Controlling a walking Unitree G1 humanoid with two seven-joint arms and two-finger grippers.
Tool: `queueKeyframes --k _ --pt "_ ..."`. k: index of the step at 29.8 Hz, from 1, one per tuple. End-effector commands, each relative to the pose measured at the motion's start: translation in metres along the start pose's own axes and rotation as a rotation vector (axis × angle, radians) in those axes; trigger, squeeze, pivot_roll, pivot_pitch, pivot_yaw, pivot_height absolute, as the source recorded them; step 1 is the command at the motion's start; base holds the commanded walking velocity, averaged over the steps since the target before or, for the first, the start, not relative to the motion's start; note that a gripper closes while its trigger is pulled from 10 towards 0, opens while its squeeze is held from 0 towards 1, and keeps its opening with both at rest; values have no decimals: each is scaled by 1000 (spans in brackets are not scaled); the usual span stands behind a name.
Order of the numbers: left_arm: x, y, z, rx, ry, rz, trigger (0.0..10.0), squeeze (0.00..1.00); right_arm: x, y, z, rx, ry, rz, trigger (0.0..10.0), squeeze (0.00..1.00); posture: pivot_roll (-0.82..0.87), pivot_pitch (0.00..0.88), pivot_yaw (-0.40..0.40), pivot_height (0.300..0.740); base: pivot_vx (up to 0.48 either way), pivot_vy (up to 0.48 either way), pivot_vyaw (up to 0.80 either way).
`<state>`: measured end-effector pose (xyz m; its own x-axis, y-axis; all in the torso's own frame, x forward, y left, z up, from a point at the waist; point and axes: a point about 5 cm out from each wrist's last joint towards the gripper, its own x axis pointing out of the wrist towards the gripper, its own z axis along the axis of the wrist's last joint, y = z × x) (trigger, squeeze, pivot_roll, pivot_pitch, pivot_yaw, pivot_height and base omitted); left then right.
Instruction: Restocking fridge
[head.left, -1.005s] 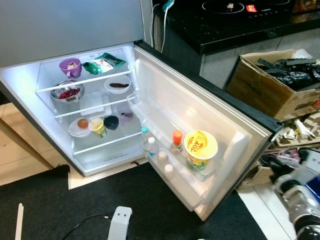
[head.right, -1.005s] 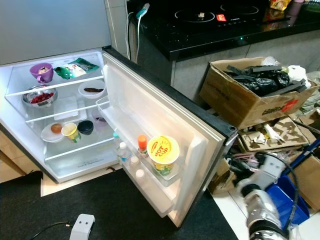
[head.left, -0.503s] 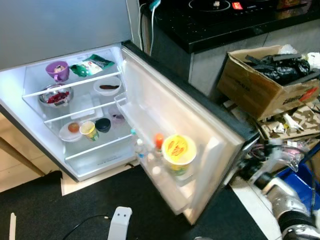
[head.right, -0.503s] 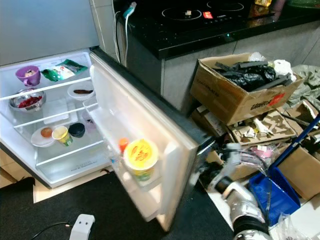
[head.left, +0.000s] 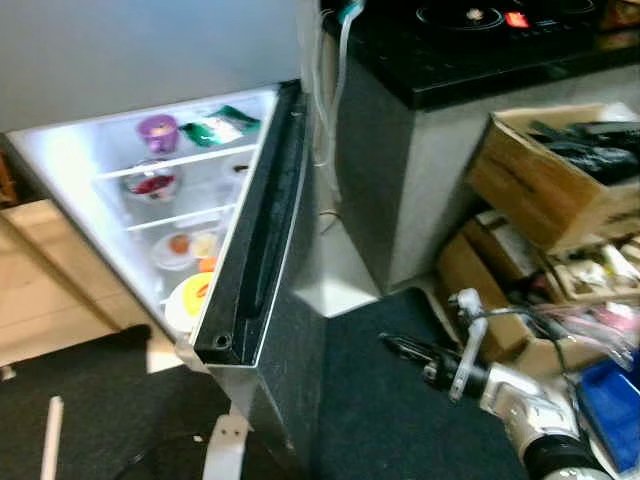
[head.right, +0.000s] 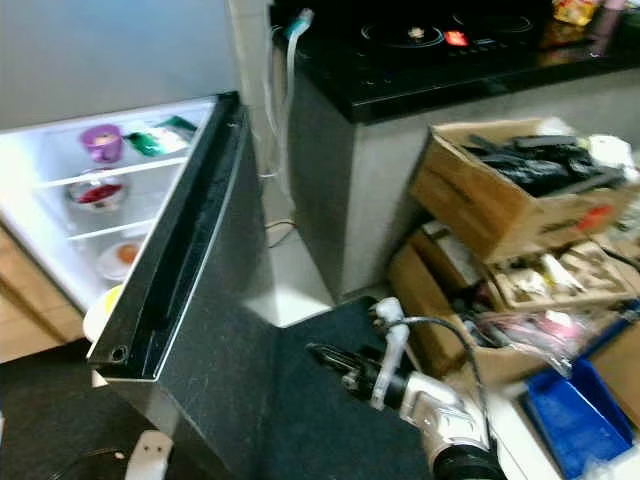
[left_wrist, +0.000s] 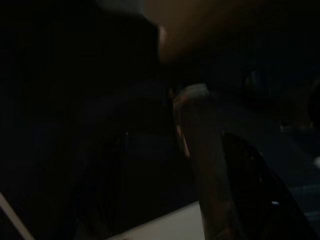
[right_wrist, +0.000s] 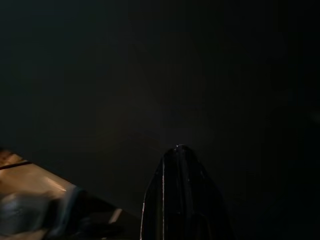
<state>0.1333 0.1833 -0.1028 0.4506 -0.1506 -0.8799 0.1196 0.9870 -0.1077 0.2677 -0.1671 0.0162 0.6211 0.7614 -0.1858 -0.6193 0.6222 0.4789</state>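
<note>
The fridge door (head.left: 255, 230) stands nearly edge-on, swung part of the way toward the lit fridge compartment (head.left: 110, 160). Its dark outer face (head.right: 215, 370) is turned to me. My right gripper (head.left: 392, 345) reaches out low toward that outer face, shut with nothing held, a short gap away. In the right wrist view a black fingertip (right_wrist: 180, 190) points at a dark surface. On the shelves I see a purple cup (head.left: 157, 130), a green packet (head.left: 222, 127) and a bowl of red food (head.left: 150, 184). A yellow noodle cup (head.left: 188, 297) peeks from behind the door. My left arm hangs in the dark.
A black cooktop counter (head.left: 470, 40) stands right of the fridge, with a white cable (head.left: 335, 60) hanging beside it. Cardboard boxes (head.left: 550, 170) and clutter crowd the right, and a blue bin (head.left: 610, 405) sits at the far right. A black mat (head.left: 390, 420) covers the floor.
The fridge door has swung from wide open to about half open. My right arm has stretched out leftward after the door. The camera has also shifted.
</note>
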Motion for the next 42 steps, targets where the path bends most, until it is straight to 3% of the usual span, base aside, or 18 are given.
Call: queueKeyframes --k 1,9,19,36,42 --pt "2 -10 -2 20 10 -28 10000 0 -20 -12 -23 39 65 -168 10000 0 -84 33 7 740 0 0 0" --pt "2 -10 -3 13 9 -23 10000 0 -51 -16 -65 84 221 -321 10000 0 -81 35 8 740 0 0 675" --pt "1 -9 -5 13 14 -20 10000 0 -67 -19 -87 126 274 -445 10000 0 -81 47 13 740 0 0 763" --pt "2 -10 -4 22 9 -21 10000 0 -66 -16 -94 131 286 -450 10000 0 -80 49 14 740 0 0 763" --pt "2 -10 -3 27 6 -22 10000 0 -55 -17 -83 66 284 -413 10000 0 -86 50 20 740 0 0 615"
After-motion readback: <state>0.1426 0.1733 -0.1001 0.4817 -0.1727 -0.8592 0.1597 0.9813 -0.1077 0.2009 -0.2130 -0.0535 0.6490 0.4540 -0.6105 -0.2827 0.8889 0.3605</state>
